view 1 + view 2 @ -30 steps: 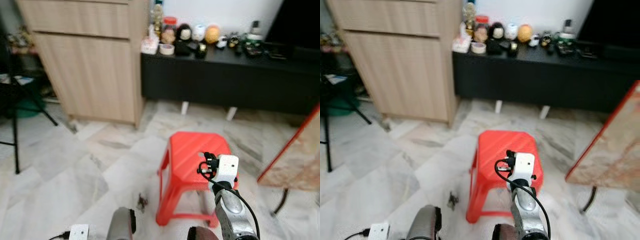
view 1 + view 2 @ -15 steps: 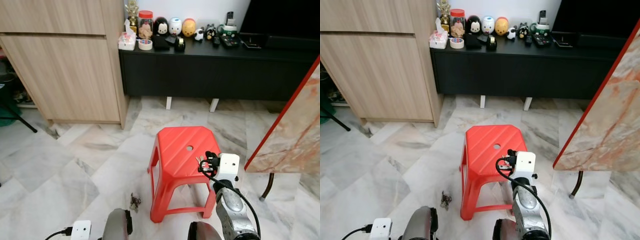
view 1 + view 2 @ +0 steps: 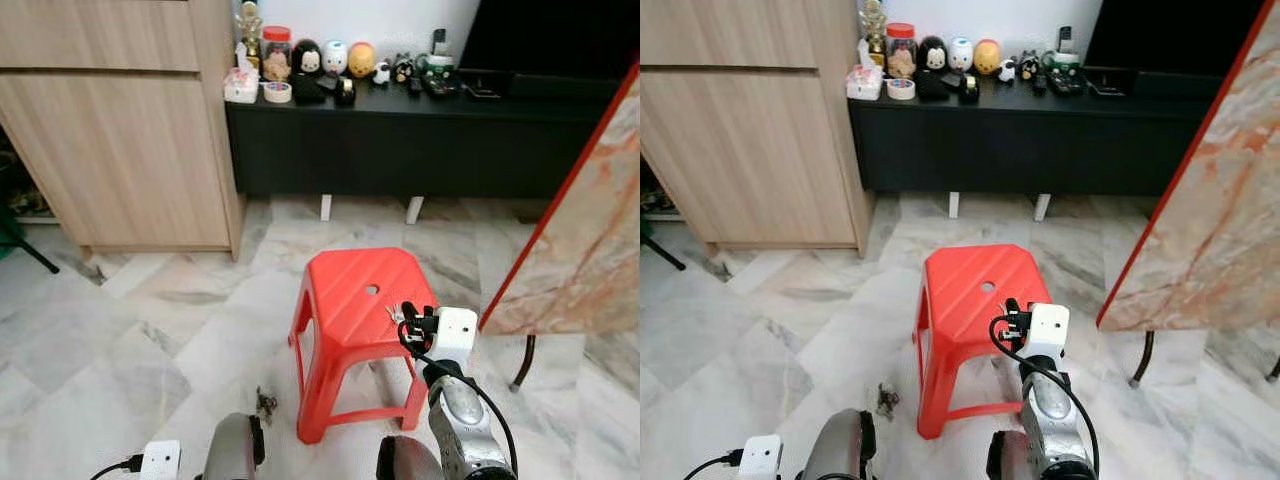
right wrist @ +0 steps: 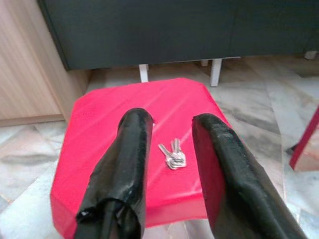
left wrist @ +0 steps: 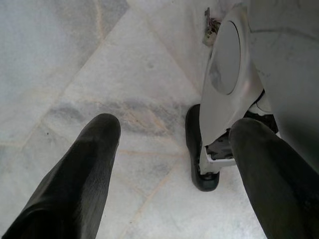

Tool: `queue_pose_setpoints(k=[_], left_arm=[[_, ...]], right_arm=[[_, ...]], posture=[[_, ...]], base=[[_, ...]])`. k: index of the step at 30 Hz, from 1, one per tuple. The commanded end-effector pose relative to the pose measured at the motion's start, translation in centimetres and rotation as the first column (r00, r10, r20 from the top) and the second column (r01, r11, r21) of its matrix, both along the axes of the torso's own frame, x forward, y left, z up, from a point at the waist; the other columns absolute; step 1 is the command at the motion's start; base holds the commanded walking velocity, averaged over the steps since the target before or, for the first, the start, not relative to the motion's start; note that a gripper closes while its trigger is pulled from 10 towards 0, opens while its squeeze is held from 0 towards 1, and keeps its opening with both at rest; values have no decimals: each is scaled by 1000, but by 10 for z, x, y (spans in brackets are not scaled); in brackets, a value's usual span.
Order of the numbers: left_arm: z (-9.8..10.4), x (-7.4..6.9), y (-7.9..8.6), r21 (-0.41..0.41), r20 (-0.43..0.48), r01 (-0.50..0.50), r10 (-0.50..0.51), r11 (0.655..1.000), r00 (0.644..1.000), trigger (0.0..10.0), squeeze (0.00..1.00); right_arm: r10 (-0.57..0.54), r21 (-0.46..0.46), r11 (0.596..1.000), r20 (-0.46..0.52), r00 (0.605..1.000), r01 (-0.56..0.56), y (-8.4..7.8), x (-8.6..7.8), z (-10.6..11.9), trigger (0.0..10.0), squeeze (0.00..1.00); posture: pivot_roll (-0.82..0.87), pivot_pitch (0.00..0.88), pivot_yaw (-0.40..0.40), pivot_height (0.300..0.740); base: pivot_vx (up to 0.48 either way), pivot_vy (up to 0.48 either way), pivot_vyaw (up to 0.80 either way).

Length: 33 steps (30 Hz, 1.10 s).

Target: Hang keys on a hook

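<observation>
Hanging low beside the robot's body, the left gripper (image 5: 164, 164) idles with its two black fingers spread wide over bare marble floor (image 5: 75, 64), holding nothing; it has no part in the step at hand, so keeping it down and out of the way makes sense. Just ahead, the right gripper (image 4: 169, 164) is raised and pointed at the red stool (image 3: 360, 300), and its wrist view shows why: the keys (image 4: 173, 155) lie flat on the red seat, framed in the gap between the two fingers, which stand parted and empty (nothing is pinched yet). That alignment reads as a set-up for a pick, the fingers straddling the line to the keys so that a forward and downward reach would bring them to either side of the bunch. From the head camera the keys (image 3: 395, 314) show as a small pale glint near the seat's right edge, close to the wrist camera housing (image 3: 455, 330). A second bunch of keys (image 3: 266, 403) lies on the floor left of the stool, apart from it. Further off, a light wooden cabinet (image 3: 130, 130) stands to the left, and a long black console (image 3: 400, 140) runs along the wall, its top crowded with jars and small figurines (image 3: 315, 65). A tilted marble-patterned panel with a red edge (image 3: 585, 230) leans in at the right. No hook can be made out anywhere, so I judge the task barely begun: the keys must be lifted first, then carried to wherever the hook is.
</observation>
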<state>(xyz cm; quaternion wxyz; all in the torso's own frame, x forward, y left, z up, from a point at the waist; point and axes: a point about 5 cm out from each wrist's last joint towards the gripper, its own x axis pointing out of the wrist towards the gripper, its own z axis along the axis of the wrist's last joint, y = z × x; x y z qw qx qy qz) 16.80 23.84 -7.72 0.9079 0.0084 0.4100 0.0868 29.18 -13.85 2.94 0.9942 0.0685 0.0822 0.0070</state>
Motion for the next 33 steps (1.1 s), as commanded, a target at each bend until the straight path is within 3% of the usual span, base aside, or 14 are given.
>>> queue_pose_setpoints(k=[1, 6, 7, 8, 14, 18, 33], left_arm=[[1, 3, -2, -22, 18, -16, 17, 1000, 1000, 10000, 0], [1, 5, -3, -17, 14, 3, -2, 1000, 1000, 10000, 0], [1, 5, -4, -16, 15, 4, -3, 1000, 1000, 10000, 0], [2, 6, -4, -11, 16, 3, -3, 1000, 1000, 10000, 0], [2, 6, -3, -1, 11, -23, 23, 1000, 1000, 10000, 0], [9, 11, 9, 49, 69, -106, 103, 993, 992, 10000, 0], [6, 11, 2, 20, 52, -74, 73, 997, 996, 10000, 0]], right_arm=[[-13, 3, 1000, -7, 1000, 13, -2, -1, -2, 10000, 1000], [-17, -14, 1000, -13, 1000, 17, -3, -2, -3, 10000, 1000], [-16, -16, 1000, -14, 1000, 16, -3, -2, -3, 10000, 169], [-16, -15, 1000, -15, 1000, 16, -3, -2, -3, 10000, 0], [-17, -12, 1000, -17, 1000, 17, -2, -2, -3, 10000, 0], [-17, -12, 1000, -19, 1000, 17, -2, -2, -3, 10000, 0], [27, 0, 1000, 26, 999, -27, 5, -1, 2, 10000, 0]], posture=[[27, 61, -78, 586], [27, 64, -75, 586], [27, 64, -75, 586], [27, 65, -75, 586], [30, 67, -76, 586], [27, 69, -72, 586], [32, 70, -71, 586]], base=[[0, 0, 0], [0, 0, 0], [0, 0, 0], [0, 0, 0], [0, 0, 0], [0, 0, 0], [83, 0, 88]])
